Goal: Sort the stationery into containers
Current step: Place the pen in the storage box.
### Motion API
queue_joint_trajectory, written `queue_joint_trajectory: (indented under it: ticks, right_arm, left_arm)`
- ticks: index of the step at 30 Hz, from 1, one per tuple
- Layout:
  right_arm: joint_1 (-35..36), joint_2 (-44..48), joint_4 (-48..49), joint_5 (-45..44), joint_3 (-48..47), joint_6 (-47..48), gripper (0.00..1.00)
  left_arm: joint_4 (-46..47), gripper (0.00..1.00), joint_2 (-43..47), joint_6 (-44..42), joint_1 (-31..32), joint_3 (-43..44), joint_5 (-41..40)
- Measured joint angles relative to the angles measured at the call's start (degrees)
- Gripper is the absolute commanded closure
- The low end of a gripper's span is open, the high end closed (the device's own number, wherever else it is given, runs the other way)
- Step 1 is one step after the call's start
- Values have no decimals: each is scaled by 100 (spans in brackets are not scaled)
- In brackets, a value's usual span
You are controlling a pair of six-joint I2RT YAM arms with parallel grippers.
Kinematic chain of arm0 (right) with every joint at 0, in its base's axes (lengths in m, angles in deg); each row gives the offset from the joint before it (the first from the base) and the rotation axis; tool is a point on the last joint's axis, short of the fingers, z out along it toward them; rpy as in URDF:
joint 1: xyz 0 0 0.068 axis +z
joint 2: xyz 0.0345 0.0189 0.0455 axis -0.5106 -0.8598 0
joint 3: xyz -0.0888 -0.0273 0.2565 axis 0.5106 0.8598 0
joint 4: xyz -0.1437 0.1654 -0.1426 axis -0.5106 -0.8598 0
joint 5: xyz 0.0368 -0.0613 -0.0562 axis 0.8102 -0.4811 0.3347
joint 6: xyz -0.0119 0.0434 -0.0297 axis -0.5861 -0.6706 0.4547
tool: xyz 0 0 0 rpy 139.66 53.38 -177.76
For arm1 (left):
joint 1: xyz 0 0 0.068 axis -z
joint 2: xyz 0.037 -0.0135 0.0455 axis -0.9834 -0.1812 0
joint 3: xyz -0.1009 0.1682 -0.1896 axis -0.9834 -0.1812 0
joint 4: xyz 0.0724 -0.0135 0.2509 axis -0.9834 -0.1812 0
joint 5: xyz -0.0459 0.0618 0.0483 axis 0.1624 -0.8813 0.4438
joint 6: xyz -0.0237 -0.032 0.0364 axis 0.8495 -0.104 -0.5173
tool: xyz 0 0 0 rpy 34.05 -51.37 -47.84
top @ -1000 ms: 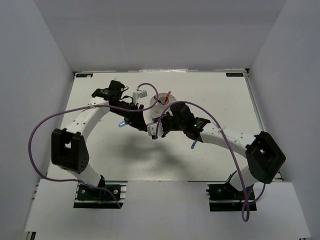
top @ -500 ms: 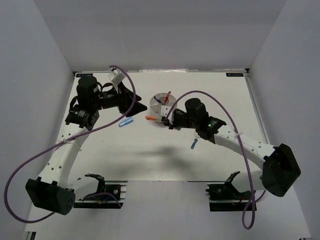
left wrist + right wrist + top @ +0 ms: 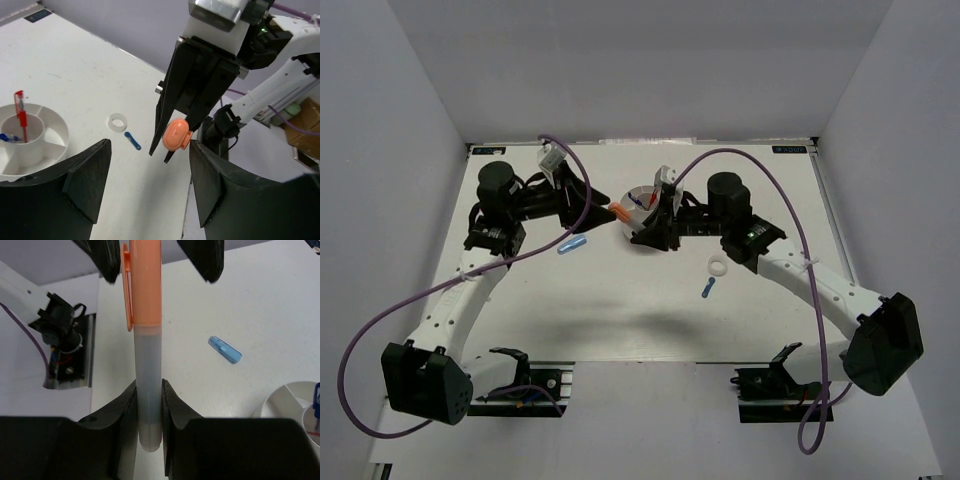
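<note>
Orange-white piece (image 3: 148, 315) in right gripper (image 3: 148, 390), cap (image 3: 175, 136) facing wide-parted left gripper (image 3: 150, 142)

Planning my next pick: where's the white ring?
Top view: the white ring lies on the table right of centre, beside the right arm, just beyond the dark-blue piece.

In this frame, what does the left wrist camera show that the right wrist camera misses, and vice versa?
Only the left wrist view: the small white ring and the dark-blue piece, lying apart on the table. Only the right wrist view: the light-blue piece on the table. Both: the orange-white marker, clamped in the right gripper with its orange cap toward the gap between the fingers of the open left gripper, and part of the white tub.
</note>
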Motion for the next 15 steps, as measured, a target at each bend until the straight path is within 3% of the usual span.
queue_joint_trajectory:
  ticks: [15]
  right_arm:
    - [-57, -264, 179, 579, -203, -763, 100]
  left_arm:
    - [2022, 41, -46, 1818, 0, -437, 254]
